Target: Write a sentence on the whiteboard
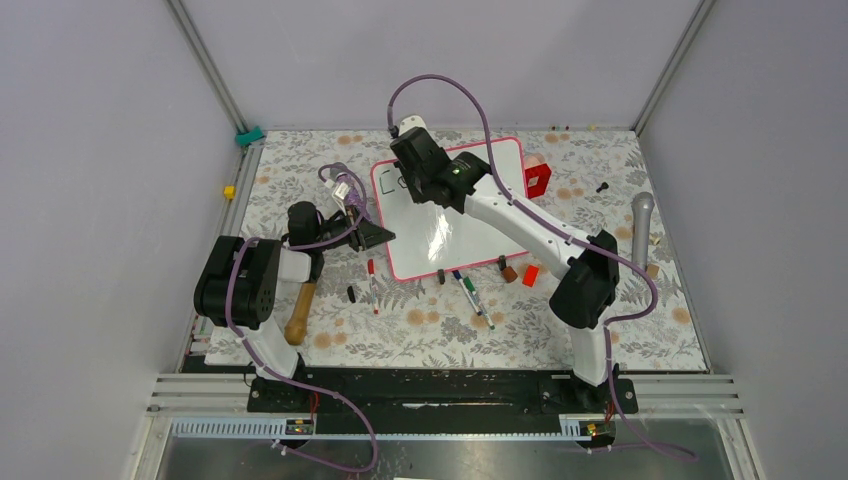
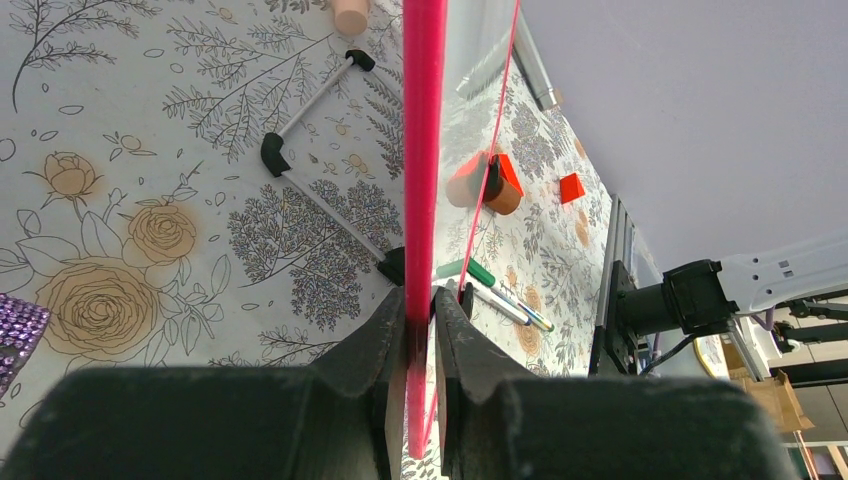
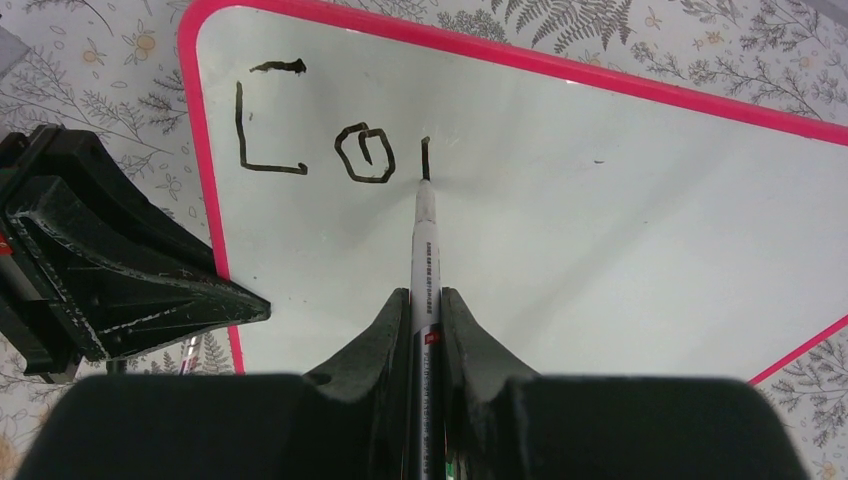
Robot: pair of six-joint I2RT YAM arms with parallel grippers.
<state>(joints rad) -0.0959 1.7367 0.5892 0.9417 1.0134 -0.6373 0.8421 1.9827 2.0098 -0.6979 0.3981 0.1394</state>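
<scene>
My right claw (image 3: 425,296) is clamped on a marker (image 3: 424,235). The barrel runs straight out between my fingers, away from my wrist, and its nib is down on the whiteboard (image 3: 620,220) just ahead of me. The board lies under and ahead of this claw, with most of its bare surface to my right.

What exists of the sentence (image 3: 365,155) sits at the nib and off to my left: a boxy "C", a small "o", and one short upright stroke ending where the nib touches. Rightward of the nib the board is white, apart from one tiny speck.

I judge that the next move hangs on this: the writing line runs crosswise to the marker's long axis. The rest of the third letter, and every word after it, must come from carrying the tip sideways to my right, with the barrel pointing as it does now. With only these first marks down, the task is near its start.

My left claw (image 2: 422,305) is closed on the board's pink frame (image 2: 424,150), pinching the edge to the left of my writing claw, close beside the lettering. I take its job to be steadying. If that pinch slips, sideways strokes could drag the board askew.
</scene>
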